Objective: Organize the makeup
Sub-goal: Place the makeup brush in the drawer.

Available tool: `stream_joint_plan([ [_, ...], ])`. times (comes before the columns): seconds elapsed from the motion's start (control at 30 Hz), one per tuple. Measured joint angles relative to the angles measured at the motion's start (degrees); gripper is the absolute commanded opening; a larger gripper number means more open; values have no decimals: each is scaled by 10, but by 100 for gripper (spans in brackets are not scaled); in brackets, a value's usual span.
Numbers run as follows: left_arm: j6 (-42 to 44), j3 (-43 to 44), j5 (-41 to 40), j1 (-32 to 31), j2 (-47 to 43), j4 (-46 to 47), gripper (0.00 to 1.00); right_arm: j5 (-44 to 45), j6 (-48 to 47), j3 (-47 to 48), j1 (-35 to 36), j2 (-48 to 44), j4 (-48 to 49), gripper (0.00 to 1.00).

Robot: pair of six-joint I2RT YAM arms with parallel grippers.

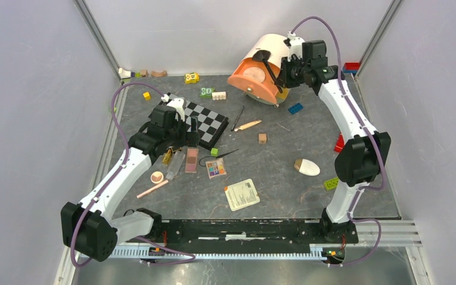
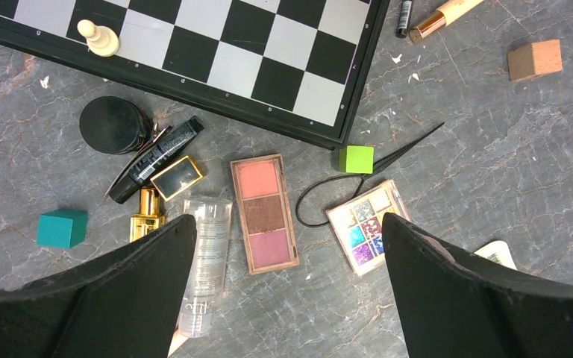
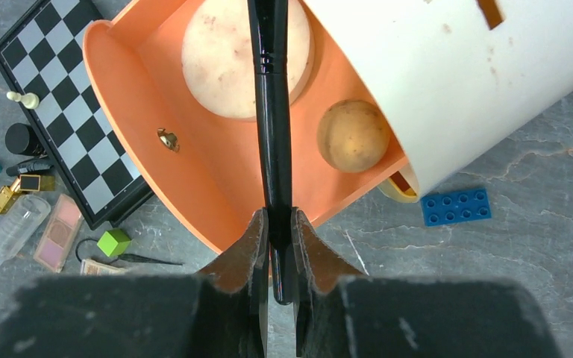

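Two claws: right claw point(image 3: 277, 220) clamps a black brush point(image 3: 268, 112) poking ahead into the orange case point(image 3: 127, 97); left claw point(image 2: 287, 224) gapes above the pink palette point(image 2: 263, 212).

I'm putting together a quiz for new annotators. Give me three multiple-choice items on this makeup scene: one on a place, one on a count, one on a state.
1. The white pawn stands on: A) the chessboard; B) the orange case; C) the blue brick.
2. How many pans has the pink eyeshadow palette? A) two; B) three; C) five.
3. The right gripper is: A) open and empty; B) shut on a pink pencil; C) shut on the black brush.

Answers: 1 A, it stands upright on the board in the left wrist view. 2 B, coral, brown and pink pans lie in one row. 3 C, it pinches the brush handle in its own wrist view.
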Motion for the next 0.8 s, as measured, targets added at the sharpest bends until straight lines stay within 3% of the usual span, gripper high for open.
stream_joint_plan([
  [0.8, 0, 0, 0, 0, 0, 0, 100, 27, -41, 52, 18, 33, -78, 1],
])
